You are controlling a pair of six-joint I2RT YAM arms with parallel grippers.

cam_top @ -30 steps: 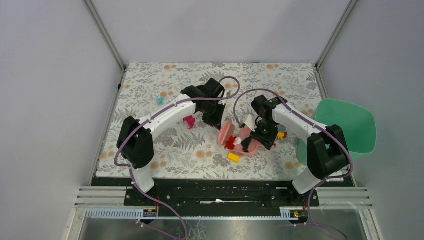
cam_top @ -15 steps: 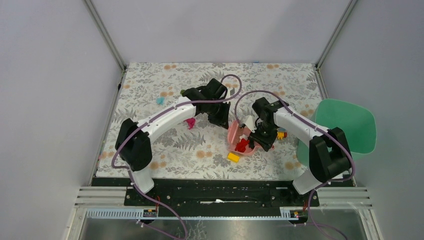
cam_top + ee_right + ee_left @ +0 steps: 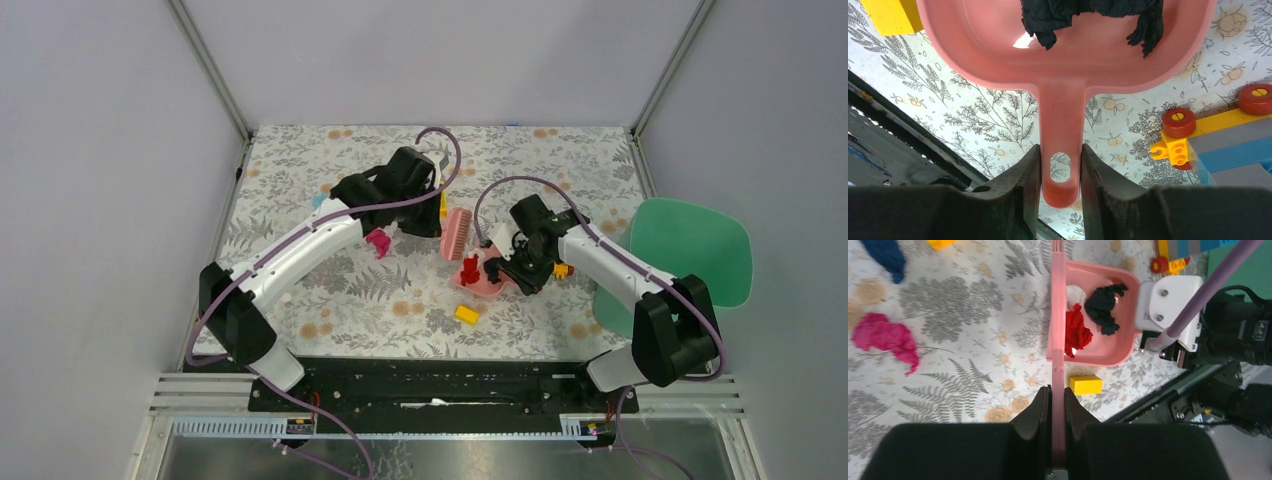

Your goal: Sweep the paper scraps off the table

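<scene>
Top external: shows the left gripper (image 3: 437, 222) clamped on a pink brush (image 3: 455, 232) near the middle of the table (image 3: 290, 170), with the right gripper (image 3: 508, 270) just to its right, shut around the handle of a pink dustpan (image 3: 478, 274). Places a magenta scrap (image 3: 378, 243) on the table left of the brush and a blue scrap (image 3: 320, 201) farther left and back.

Left wrist: looks down the brush edge-on, both jaws pressed flat against its handle. Finds a red scrap (image 3: 1075, 330), a white scrap (image 3: 1076, 292) and a dark scrap (image 3: 1103, 307) inside the dustpan, the magenta scrap and blue scrap lying outside on the print, and a yellow block (image 3: 1085, 384) on the pan's near side.

Right wrist: catches both fingers (image 3: 1023, 185) squeezing the dustpan handle, the dark scrap in the pan, and toy blocks (image 3: 1218, 135) on the table to the right.
</scene>
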